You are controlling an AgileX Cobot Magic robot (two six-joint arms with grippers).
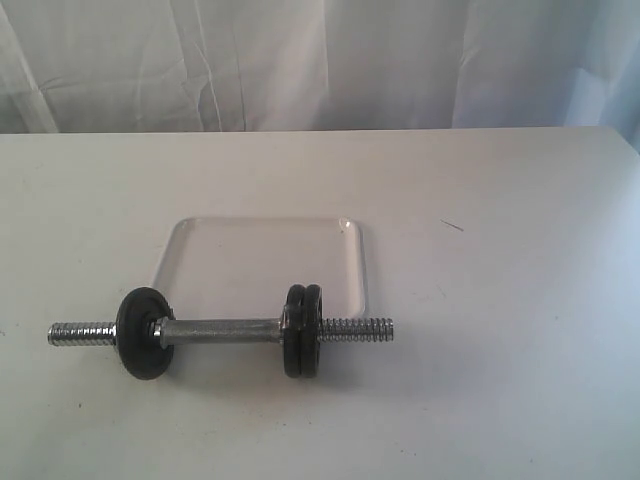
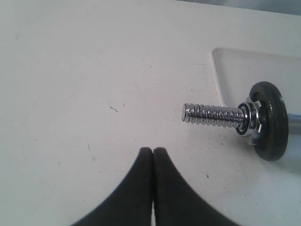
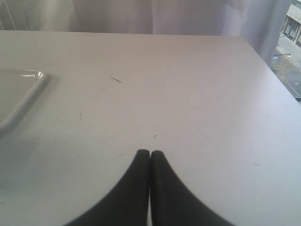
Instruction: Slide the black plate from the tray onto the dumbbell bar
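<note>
Black plate is not in the tray (image 1: pixel 262 262). All three dark discs in view ride the dumbbell bar (image 1: pixel 220 328), so I judge the task's one is among them, though I cannot tell which.

The left gripper (image 2: pixel 153 149) is off to the left with its black pads pressed together and nothing between them. It hovers over bare table (image 1: pixel 500 300) near the bar's left threaded end (image 2: pixel 211 114). Next comes the left disc (image 1: pixel 143 335), slightly askew on the rod, with a chrome collar-like piece (image 2: pixel 251 117) against it. The bar lies along the tray's front rim, roughly parallel to the table's front edge. Further right, the right pair of discs (image 1: pixel 303 332) stands face to face and touching, with bare thread beyond. The right gripper (image 3: pixel 149 152) is likewise closed on nothing, over the right half of the table, well apart from the bar.

Risks, as I judge them:
- The rod is round and rests on disc rims, so a nudge could roll it toward the front edge.
- No collar shows outside the right pair, so tipping the bar could let them slip off.

The discs are matte, rough cast metal with rounded rims. The bar is bright chrome, coarse-threaded at the ends. The tray is a glossy, shallow rectangle with rounded corners.
</note>
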